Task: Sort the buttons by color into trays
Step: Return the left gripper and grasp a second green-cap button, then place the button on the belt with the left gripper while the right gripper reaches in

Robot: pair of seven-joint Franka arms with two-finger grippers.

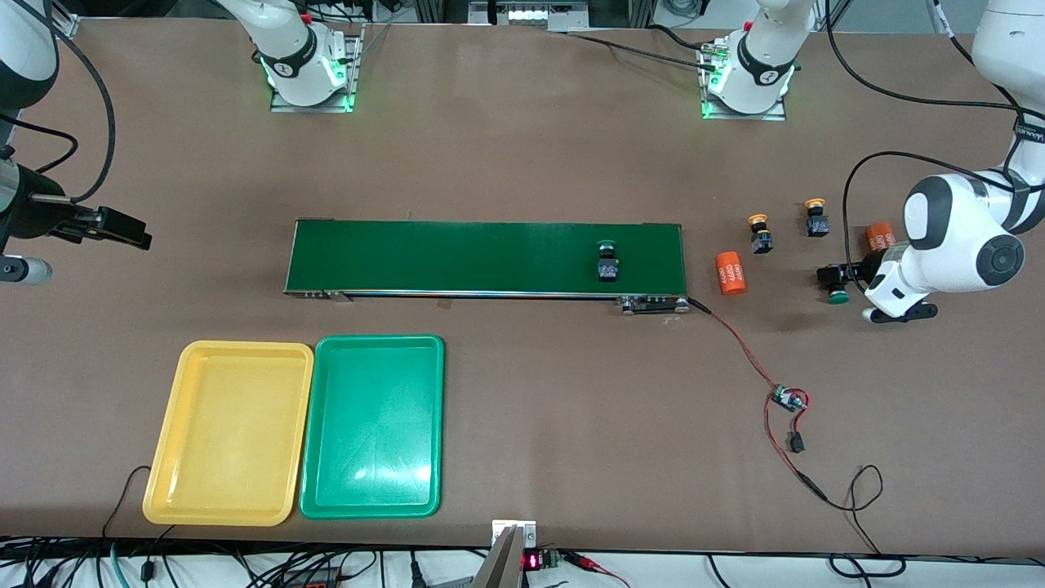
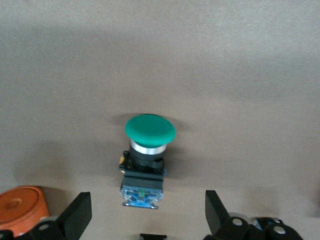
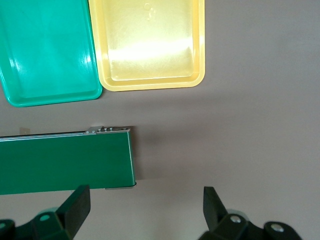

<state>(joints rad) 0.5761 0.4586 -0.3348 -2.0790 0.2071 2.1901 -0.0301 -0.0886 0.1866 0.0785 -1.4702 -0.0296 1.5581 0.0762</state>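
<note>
The left end effector hangs low over the table at the left arm's end, fingers wide, holding nothing. A green-capped button lies on its side just ahead of the fingertips, cap pointing away at 12 o'clock in the left wrist view. An orange cylinder, cut off by the frame edge, sits at its 8 o'clock.

In the front view the arm hides much of that button. Another green-capped button rides the conveyor belt; two yellow-capped buttons stand at 11 o'clock from the arm.

The right end effector waits, wide and empty, over bare table beside the belt's end, with the yellow tray and green tray empty.
</note>
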